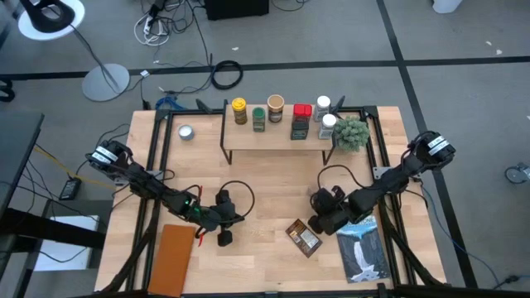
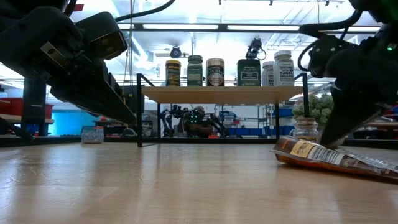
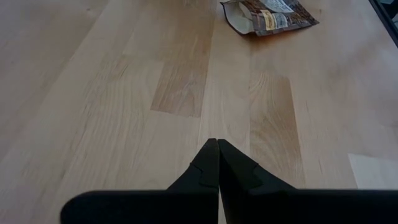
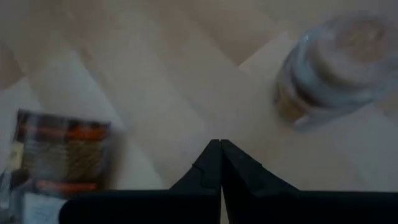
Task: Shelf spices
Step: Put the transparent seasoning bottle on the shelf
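Several spice jars [image 1: 276,108] with yellow, green, tan, red and white tops stand in a row on the wooden shelf [image 1: 273,139] at the table's far side. The same jars [image 2: 215,72] show on the shelf top [image 2: 217,94] in the low view. A flat brown packet [image 1: 304,237] lies on the table near the front. A clear jar [image 4: 336,68] stands on the table beside it. My right gripper [image 4: 219,144] hovers shut between packet [image 4: 56,162] and jar. My left gripper [image 3: 217,144] is shut above bare wood, pointing toward the packet [image 3: 268,15].
A small plant [image 1: 352,132] stands at the shelf's right end and a silver tin [image 1: 185,132] at the far left. A brown board [image 1: 174,257] lies at the near left, and a blue-and-white book [image 1: 364,252] at the near right. Bare wood lies under and before the shelf.
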You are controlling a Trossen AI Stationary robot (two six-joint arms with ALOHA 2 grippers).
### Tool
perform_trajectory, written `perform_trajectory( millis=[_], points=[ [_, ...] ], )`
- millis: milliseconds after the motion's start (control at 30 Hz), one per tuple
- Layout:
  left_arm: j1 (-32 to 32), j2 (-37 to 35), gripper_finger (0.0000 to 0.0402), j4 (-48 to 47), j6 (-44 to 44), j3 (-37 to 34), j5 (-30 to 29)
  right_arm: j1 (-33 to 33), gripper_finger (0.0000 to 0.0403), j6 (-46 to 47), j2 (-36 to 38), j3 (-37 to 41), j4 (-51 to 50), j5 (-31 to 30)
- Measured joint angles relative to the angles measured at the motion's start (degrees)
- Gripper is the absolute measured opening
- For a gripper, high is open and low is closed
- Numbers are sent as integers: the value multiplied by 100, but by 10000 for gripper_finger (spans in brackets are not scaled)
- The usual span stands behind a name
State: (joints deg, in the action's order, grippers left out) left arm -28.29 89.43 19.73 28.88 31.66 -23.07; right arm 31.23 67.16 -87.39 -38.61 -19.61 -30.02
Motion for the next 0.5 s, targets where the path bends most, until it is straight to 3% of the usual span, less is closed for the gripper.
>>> perform_trajectory(
  millis=[267, 500],
  points=[
    [0, 0, 3, 12, 0, 0, 0, -239, 0, 128, 0, 0, -1007, -759],
    [0, 0, 3, 11, 7, 0, 0, -368, 0, 1385, 0, 0, -2248, -604]
  ],
)
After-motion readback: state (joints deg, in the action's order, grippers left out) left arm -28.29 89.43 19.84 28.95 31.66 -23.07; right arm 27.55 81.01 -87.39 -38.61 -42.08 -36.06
